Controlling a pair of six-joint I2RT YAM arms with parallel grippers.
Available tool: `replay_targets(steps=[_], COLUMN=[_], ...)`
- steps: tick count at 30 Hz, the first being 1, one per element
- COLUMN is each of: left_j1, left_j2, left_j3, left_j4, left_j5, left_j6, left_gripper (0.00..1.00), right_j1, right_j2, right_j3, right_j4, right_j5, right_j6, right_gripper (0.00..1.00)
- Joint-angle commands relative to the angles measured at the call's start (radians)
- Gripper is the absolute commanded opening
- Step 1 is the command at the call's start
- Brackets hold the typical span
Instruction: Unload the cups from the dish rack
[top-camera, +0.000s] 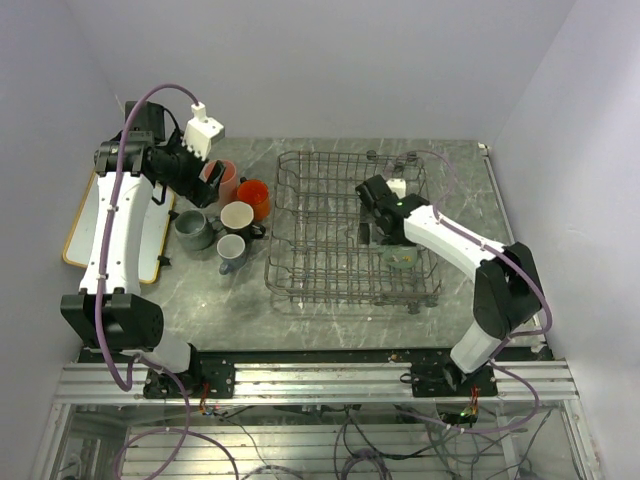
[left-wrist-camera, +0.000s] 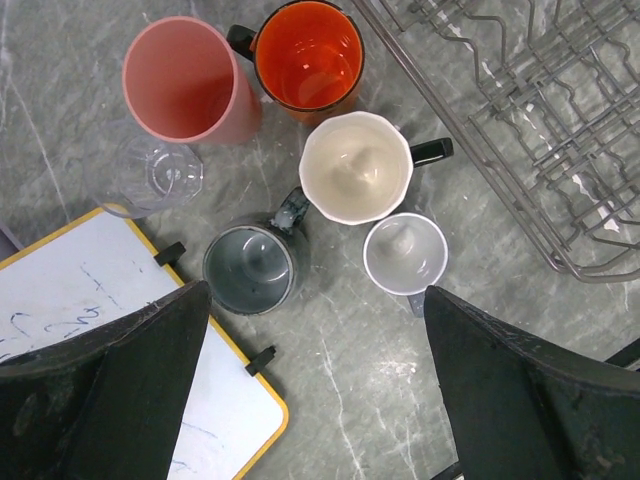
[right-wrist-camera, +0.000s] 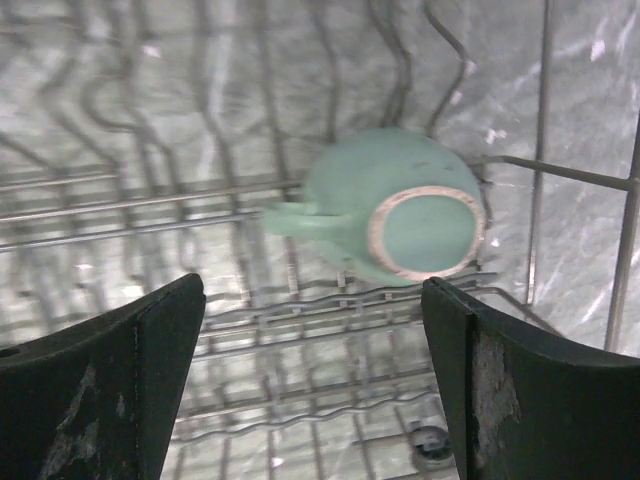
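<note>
Mint-green mug (right-wrist-camera: 395, 205) lies tipped, base showing, in the dish rack (top-camera: 320, 250), your right gripper (right-wrist-camera: 312, 300) spread wide over it; your left gripper (left-wrist-camera: 315, 295), also spread, hovers above six cups (left-wrist-camera: 355, 165) on the table (left-wrist-camera: 380, 400) beside the rack

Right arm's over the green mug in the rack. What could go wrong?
1. The green mug lies tipped among the rack wires; the open right end effector could snag a wire or slip off its rounded side.
2. Six cups crowd the table beside the rack, under the left end effector; setting another down could knock one.
</note>
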Motion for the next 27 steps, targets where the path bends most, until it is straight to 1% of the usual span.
replay_targets(steps=[1, 4, 7, 10, 12, 16, 22, 27], left_j1=[-0.007, -0.007, -0.007, -0.007, -0.007, -0.008, -0.007, -0.007], left_j2=[0.003, 0.006, -0.001, -0.013, -0.019, -0.016, -0.003, -0.011], left_j3=[0.017, 0.020, 0.006, -0.014, -0.021, -0.018, -0.004, -0.009], left_j4=[-0.038, -0.041, -0.041, -0.036, -0.035, -0.035, -0.034, -0.028], left_j5=[0.049, 0.047, 0.038, 0.025, 0.024, 0.024, 0.023, 0.016], left_j6=[-0.001, -0.003, 0.004, 0.008, 0.010, 0.009, -0.004, -0.006], left_gripper=[0.98, 0.98, 0.98, 0.98, 0.98, 0.98, 0.98, 0.98], right_j1=[0.067, 0.065, 0.064, 0.064, 0.062, 0.057, 0.043, 0.033], right_j2=[-0.019, 0.020, 0.106, 0.156, 0.171, 0.184, 0.214, 0.260], right_j3=[0.103, 0.131, 0.183, 0.196, 0.197, 0.200, 0.223, 0.232], right_j4=[-0.091, -0.052, -0.054, -0.014, 0.010, 0.003, -0.002, -0.004], right_j5=[0.119, 0.103, 0.073, 0.031, -0.023, -0.054, -0.036, -0.050], right_j6=[0.107, 0.068, 0.013, -0.104, -0.190, -0.302, -0.343, -0.349], right_gripper=[0.91, 0.91, 0.89, 0.88, 0.86, 0.83, 0.78, 0.68])
